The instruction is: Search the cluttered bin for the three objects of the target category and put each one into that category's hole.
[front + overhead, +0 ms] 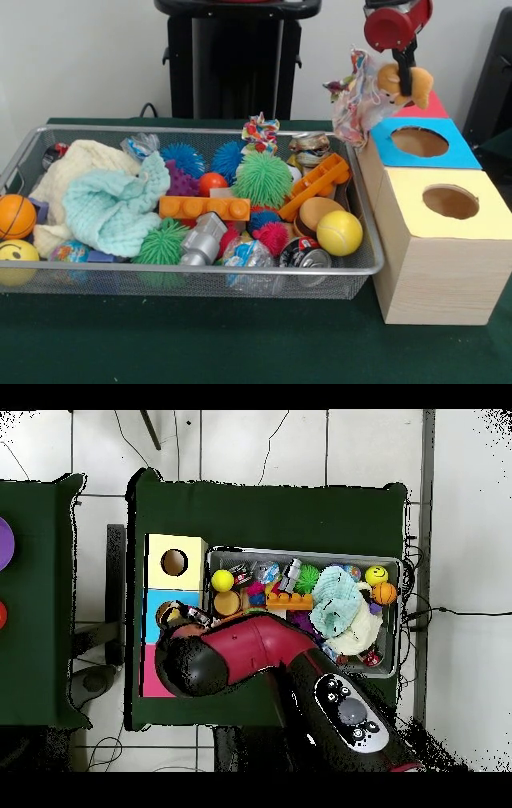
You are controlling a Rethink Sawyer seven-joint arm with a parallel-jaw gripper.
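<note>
— Stuffed toy [402,83]! Where is it?
— Up in the air, above the blue hole [419,142].
— What's on the left?
— A wire bin [362,210] full of balls, cloths and blocks, on the green desk [200,344].
— And the hand [406,74]?
— It's squeezing the stuffed toy tight. A crinkly bag [356,100] hangs beside it.

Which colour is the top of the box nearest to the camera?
Pale yellow, best seen in the front view.
</note>
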